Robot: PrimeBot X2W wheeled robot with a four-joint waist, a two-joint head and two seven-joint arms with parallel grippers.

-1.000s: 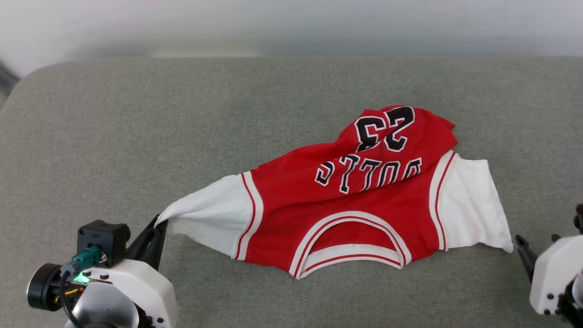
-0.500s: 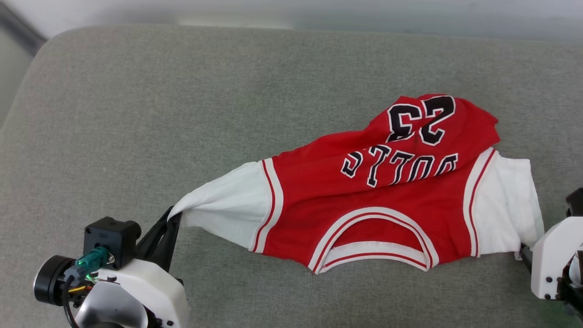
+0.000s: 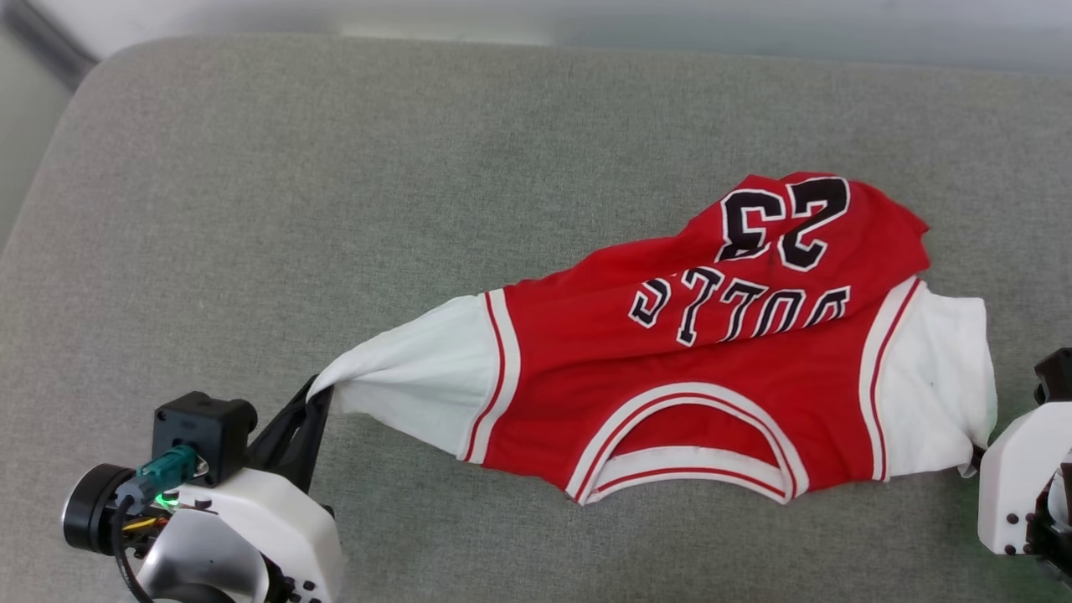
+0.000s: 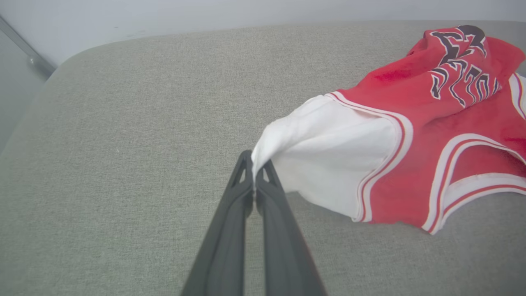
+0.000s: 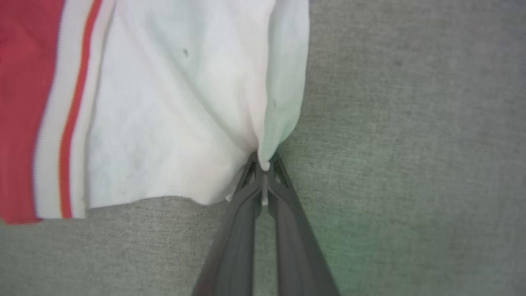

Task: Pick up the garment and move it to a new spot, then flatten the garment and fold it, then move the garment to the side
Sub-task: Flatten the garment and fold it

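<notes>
1. Slippage is the hazard judged from the head view: the garment [image 3: 670, 368] is spread crumpled on the grey counter [image 3: 335, 209], lettering up, with a white sleeve clamped in the left claw [image 3: 316, 400] and another in the right claw [image 3: 973, 456]. The bunched far hem may be left folded if they are pulled unevenly.
2. In the left wrist view, only a thin sleeve tip [image 4: 263, 154] is pinched, so it could be tugged free under tension.
3. In the right wrist view, a small sleeve corner [image 5: 266, 158] is nipped, and it may be lost on lifting.
</notes>
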